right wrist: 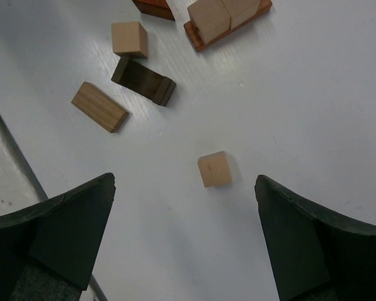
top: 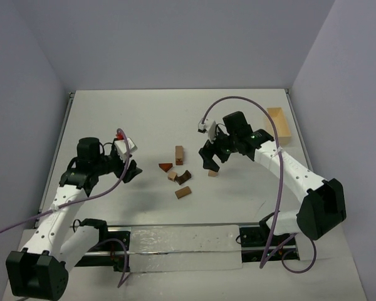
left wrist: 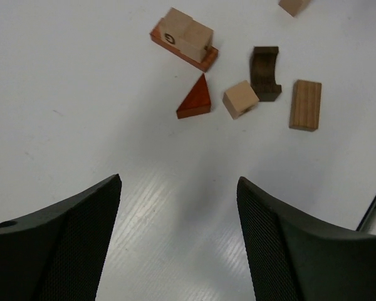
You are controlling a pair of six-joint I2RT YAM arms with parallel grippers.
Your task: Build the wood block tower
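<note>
The wood block tower is only a low stack: a reddish-brown bar (top: pixel 179 155) lying flat with two tan cubes (left wrist: pixel 183 34) on it. Loose around it lie a red wedge (left wrist: pixel 196 99), a tan cube (left wrist: pixel 240 99), a dark arch (left wrist: pixel 265 72) and a tan bar (left wrist: pixel 305 105). Another small tan cube (right wrist: pixel 214 169) lies apart, just ahead of my right gripper (right wrist: pixel 185 180), which hangs open and empty above the table. My left gripper (left wrist: pixel 178 180) is open and empty too, left of the blocks and short of the wedge. In the top view the right gripper (top: pixel 210 162) stands beside that lone cube (top: pixel 212 173).
A pale wooden open box (top: pixel 279 125) lies at the far right of the table, behind the right arm. A metal rail with a clear strip (top: pixel 182 248) runs along the near edge between the arm bases. Walls close in the table's far and side edges.
</note>
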